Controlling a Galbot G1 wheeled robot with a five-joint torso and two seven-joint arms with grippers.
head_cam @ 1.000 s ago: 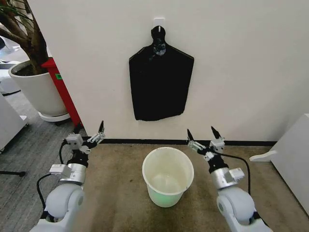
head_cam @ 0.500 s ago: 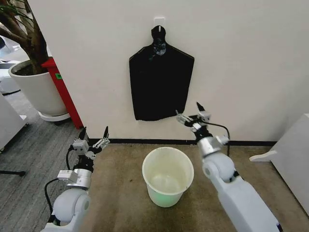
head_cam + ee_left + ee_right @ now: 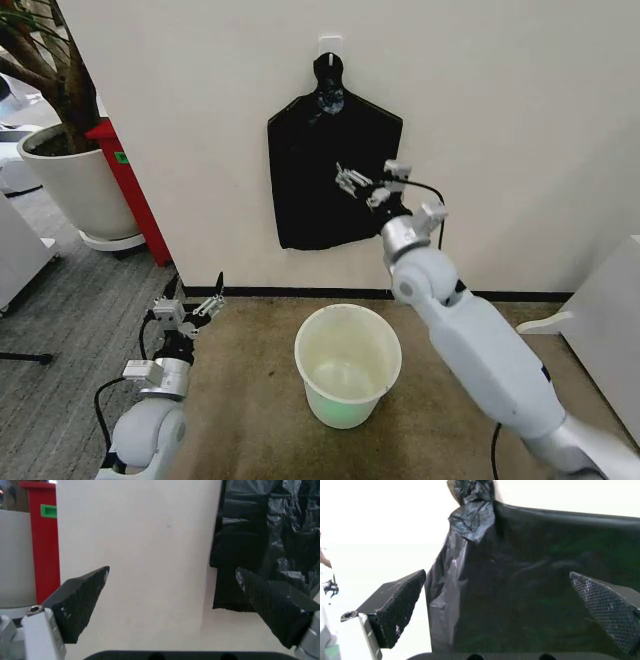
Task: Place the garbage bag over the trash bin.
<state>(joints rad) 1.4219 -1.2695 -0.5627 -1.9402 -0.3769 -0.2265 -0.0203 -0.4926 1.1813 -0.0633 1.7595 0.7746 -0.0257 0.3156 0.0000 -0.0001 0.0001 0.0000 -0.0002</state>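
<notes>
Reaching step: my right hand [image 3: 364, 183] spread, raised before hanging garbage bag [image 3: 330, 185]; next I need pinch on film. Left hand [image 3: 193, 302] spread, idle low. Trash bin [image 3: 347, 366] on floor below.

Bag [image 3: 333, 180] glossy black. Bin [image 3: 348, 365] cream-white, greenish tint at base. Wall [image 3: 500, 120] white. Post [image 3: 128, 185] red, green label. Gripper fingers [image 3: 395, 605] black, cross-hatched.

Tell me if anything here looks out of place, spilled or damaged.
Nothing stands out. The trash bin stands upright on the carpet with no liner, the black bag hangs flat from the wall hook, the right gripper is open in front of it, and the left gripper is open, low by the wall.
</notes>
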